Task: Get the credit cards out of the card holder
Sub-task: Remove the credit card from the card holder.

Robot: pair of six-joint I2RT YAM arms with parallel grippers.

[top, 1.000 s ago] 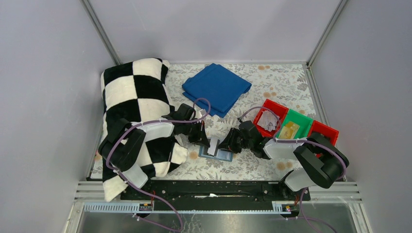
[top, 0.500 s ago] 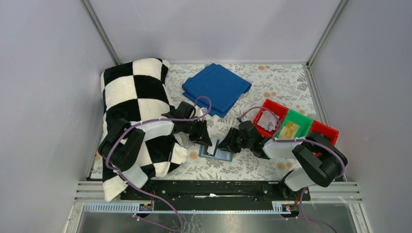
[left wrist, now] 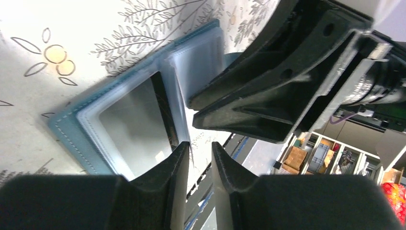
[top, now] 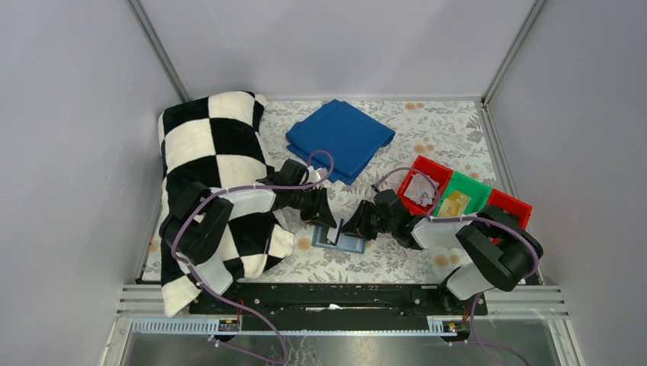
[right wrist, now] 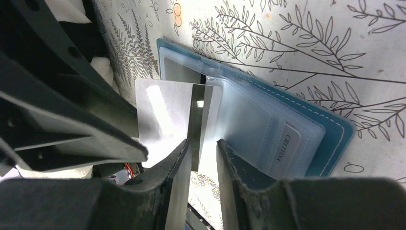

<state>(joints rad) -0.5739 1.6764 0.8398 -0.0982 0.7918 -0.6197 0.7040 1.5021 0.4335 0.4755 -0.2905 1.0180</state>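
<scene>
The open card holder [top: 349,245] lay between the left end effector [left wrist: 199,146], slightly spread, and the right end effector [right wrist: 202,143], grip indeterminate. One card [right wrist: 163,120] protruded toward the left end effector.

- Card holder [right wrist: 277,124]: teal-blue with a stitched edge, lying open and flat on the floral bench, clear sleeves uppermost.
- Credit card [right wrist: 163,115]: silvery-grey with a dark stripe, jutting out past the sleeves' edge.

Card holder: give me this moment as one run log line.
card holder open on table | silver card partly out of sleeve | left tool open beside card | right tool at sleeve, grip unclear
</scene>
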